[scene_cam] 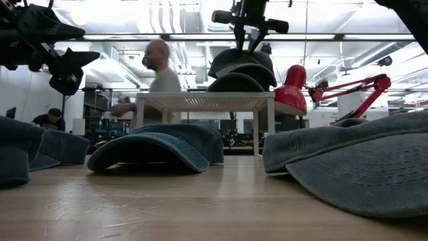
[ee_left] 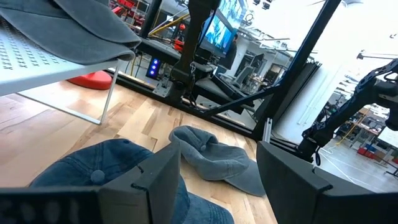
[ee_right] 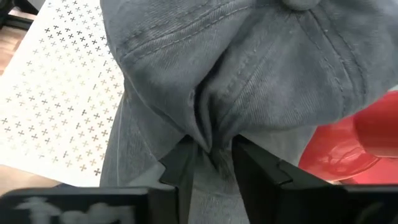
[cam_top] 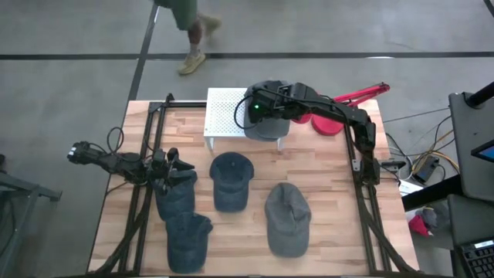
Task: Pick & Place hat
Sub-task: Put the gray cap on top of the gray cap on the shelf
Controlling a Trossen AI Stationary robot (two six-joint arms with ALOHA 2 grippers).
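A grey hat (cam_top: 266,125) lies on another hat on a white perforated stand (cam_top: 224,112) at the table's far side, its brim (ee_left: 81,25) overhanging the stand's edge. My right gripper (ee_right: 211,163) comes down on its crown and is opening around a pucker of cloth. In the low view the gripper (scene_cam: 249,41) stands just above the hat (scene_cam: 239,67). On the wood lie a dark blue hat (cam_top: 231,179), a grey hat (cam_top: 288,218) and two blue hats (cam_top: 179,212). My left gripper (cam_top: 171,164) waits open at the left, over the blue hats. My right gripper is letting go of a raised fold of the grey hat's crown (ee_right: 210,144) between its two fingers (ee_right: 183,167), coming from above and slanting down. The cloth gathers into creases that run into the gap. The hat's underside rests on the other hat.
A red desk lamp (cam_top: 332,120) stands just right of the stand, close to my right arm. A person (scene_cam: 157,73) moves in the room beyond the table's far edge. Black frame rails (cam_top: 147,177) run along the table's left and right sides.
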